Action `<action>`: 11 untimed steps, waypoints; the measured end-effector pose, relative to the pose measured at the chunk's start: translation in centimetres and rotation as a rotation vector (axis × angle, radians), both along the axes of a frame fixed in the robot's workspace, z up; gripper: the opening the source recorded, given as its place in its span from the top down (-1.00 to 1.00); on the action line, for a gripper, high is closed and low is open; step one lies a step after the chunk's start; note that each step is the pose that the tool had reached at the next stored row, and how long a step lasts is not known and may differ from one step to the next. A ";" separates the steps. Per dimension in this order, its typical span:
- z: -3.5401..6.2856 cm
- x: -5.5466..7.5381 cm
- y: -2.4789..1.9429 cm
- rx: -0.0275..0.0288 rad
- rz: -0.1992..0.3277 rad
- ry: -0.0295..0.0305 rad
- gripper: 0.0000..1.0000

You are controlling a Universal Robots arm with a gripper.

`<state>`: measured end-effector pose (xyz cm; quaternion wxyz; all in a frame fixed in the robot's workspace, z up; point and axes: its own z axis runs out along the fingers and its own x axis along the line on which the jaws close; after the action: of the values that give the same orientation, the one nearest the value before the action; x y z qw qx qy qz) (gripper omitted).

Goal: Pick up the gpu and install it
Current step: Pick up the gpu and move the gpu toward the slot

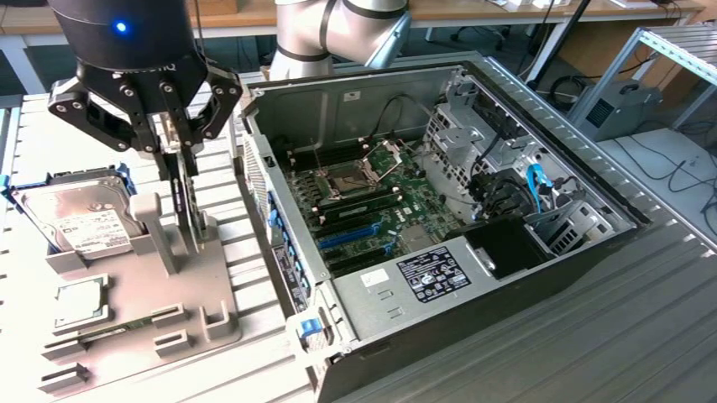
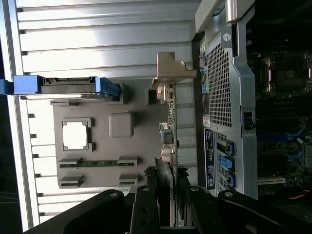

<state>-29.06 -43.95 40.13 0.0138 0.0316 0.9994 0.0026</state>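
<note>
Pincer point(image 2: 165, 192) clenched on gpu point(image 2: 168, 141) upper edge — card stands upright. Judged light, stiff, fragile — grip edges only.

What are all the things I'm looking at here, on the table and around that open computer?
computer case: one, grey metal with a green board inside, lying open mid-table
holder tray: one, grey, to the exterior view's left of the case
gpu: one, black, standing on edge in the tray
hard drive: one, silver with a white label, in a blue caddy at the tray's far side
processor chip: one, silver, flat in the tray
memory stick: one, green, lying in the tray
table: one, slatted grey metal, under everything
arm: one, silver-grey, behind the case
gripper: one, black, above the tray, closed on the gpu's top edge
</note>
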 end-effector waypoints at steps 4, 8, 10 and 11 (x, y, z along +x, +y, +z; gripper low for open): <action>0.32 0.0 0.00 -0.0001 0.000 0.0001 0.46; 0.62 0.0 0.00 0.0001 0.000 0.0000 0.46; 0.82 0.0 0.00 0.0001 0.000 -0.0001 0.46; 0.90 0.0 0.00 0.0000 0.000 0.0000 0.46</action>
<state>-29.06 -43.95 41.03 0.0138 0.0316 0.9994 0.0026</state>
